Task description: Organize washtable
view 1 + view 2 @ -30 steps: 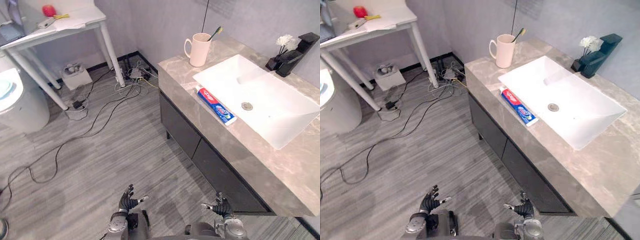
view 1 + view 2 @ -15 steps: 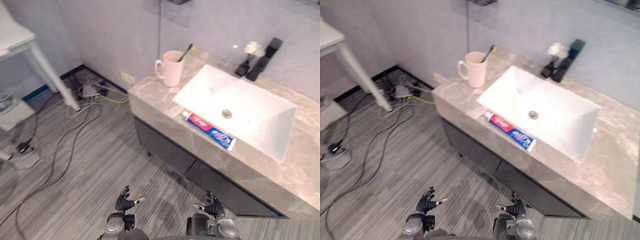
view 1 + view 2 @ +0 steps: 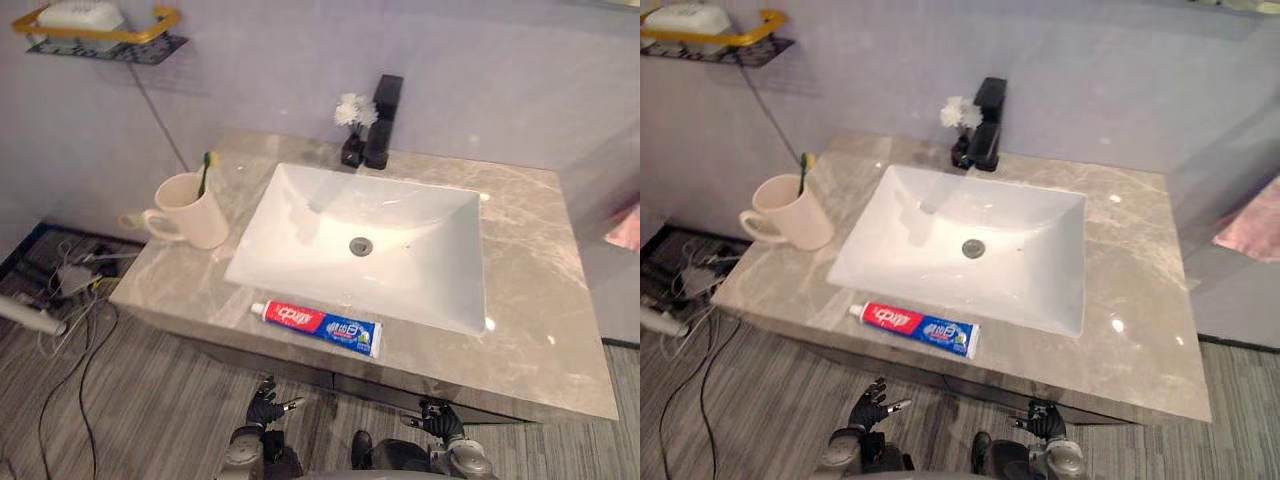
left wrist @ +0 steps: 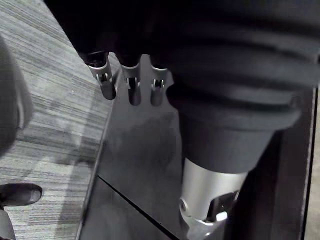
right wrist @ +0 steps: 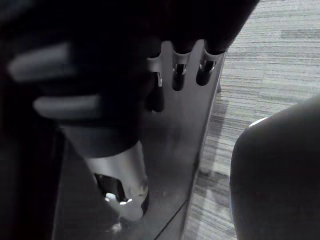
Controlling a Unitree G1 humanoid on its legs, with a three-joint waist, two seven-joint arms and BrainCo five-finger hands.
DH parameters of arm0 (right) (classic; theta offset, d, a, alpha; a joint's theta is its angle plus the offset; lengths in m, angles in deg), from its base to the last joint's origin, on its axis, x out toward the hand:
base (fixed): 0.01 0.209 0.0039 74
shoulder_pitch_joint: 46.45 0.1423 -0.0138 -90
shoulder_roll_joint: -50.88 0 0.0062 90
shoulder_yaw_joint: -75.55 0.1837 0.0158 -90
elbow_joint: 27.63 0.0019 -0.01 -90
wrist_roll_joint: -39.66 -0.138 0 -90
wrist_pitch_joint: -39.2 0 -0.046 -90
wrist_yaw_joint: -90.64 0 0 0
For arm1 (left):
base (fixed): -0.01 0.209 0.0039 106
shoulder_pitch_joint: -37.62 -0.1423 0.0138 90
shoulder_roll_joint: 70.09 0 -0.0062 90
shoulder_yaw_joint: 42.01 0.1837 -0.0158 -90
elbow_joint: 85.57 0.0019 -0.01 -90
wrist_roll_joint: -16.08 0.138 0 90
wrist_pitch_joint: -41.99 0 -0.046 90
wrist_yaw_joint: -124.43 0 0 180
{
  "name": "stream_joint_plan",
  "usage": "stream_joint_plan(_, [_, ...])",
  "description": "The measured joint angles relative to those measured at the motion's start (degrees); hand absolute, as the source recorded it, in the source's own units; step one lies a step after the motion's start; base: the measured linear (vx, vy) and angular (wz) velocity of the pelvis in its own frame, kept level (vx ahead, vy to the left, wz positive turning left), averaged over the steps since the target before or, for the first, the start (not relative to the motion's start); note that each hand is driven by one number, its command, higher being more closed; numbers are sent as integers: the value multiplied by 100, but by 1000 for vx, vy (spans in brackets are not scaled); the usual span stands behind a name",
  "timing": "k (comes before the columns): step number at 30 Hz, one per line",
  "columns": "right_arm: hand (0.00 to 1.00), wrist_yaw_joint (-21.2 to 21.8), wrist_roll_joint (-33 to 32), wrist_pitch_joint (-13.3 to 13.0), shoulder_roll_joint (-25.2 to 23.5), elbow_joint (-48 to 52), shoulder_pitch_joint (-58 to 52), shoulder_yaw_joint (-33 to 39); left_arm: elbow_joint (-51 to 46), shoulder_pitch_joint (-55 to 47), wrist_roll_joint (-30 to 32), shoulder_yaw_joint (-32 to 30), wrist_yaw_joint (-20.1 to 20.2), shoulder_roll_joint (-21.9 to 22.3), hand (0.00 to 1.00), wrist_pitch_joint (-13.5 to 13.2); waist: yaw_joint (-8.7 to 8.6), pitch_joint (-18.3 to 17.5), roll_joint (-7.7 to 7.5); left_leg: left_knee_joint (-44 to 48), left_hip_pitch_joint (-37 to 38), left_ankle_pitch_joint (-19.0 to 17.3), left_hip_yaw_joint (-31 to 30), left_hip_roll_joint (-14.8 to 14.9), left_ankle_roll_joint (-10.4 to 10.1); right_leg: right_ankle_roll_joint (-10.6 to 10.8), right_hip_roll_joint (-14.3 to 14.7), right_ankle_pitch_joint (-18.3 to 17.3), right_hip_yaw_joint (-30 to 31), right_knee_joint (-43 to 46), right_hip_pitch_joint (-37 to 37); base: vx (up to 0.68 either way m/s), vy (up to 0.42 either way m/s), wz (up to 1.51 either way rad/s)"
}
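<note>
At counter front: red-and-blue toothpaste tube (image 3: 316, 323) lies flat beside white rectangular basin (image 3: 420, 215) | cream ceramic mug (image 3: 192, 212) stands to the left, holding green toothbrush (image 3: 206, 172) | left hand (image 3: 262, 405), right hand (image 3: 437, 418): low, fingers relaxed, empty | step: approach | next: reach for tube, probably for the mug.

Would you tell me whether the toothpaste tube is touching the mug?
Apart. The left eye view shows bare countertop between the toothpaste tube and the mug.
</note>
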Motion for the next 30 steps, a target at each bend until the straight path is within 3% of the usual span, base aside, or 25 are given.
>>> stream_joint_plan(1, [0,-33,0,-16,32,0,-10,0,23,-55,-3,-1,-39,8,0,27,-18,-45,83,-459,4,392,-304,-45,-134,153,25,-12,178,-10,-6,98,242,-82])
stream_joint_plan(2, [0,-67,-4,-30,18,-21,-31,21,60,-83,-2,-27,-82,-46,0,44,-18,-89,88,-501,83,540,-205,-58,-37,226,-5,-5,322,-33,22,108,244,-66])
stream_joint_plan(7, [0,-84,-4,-70,-72,-33,-149,40,128,-180,2,-9,-64,-258,0,30,-28,-271,-177,-1008,343,647,232,-357,238,608,-322,266,690,-662,221,122,208,-36])
stream_joint_plan(10, [0,-113,-18,-90,-93,-184,-128,132,186,-201,3,-1,-38,-320,0,34,-20,-298,-226,-1153,494,679,375,-502,295,723,-454,366,812,-918,379,97,137,-16])
stream_joint_plan(16, [0,-134,-41,-68,-82,-278,-122,265,289,-245,0,-23,-14,-335,0,65,-11,-309,-231,-1207,717,696,453,-572,328,738,-524,389,884,-987,577,20,53,-7])
stream_joint_plan(20, [0,-96,-41,-128,-63,-359,-118,267,300,-247,0,-28,-13,-336,0,57,-9,-323,-226,-1427,879,809,418,-561,460,736,-512,425,845,-987,606,-68,-17,3])
stream_joint_plan(21, [0,-88,-4,-154,43,-678,-195,426,376,-339,-2,-256,-109,-306,0,5,133,-566,-257,-1685,981,1003,281,-769,586,868,-689,525,753,-1118,684,0,0,0])
stream_joint_plan(30, [0,-74,-158,-167,40,-860,-182,572,458,-316,-3,-256,-108,-306,0,2,133,-609,-254,-1687,991,1007,273,-768,591,869,-690,526,736,-1122,698,0,0,0])
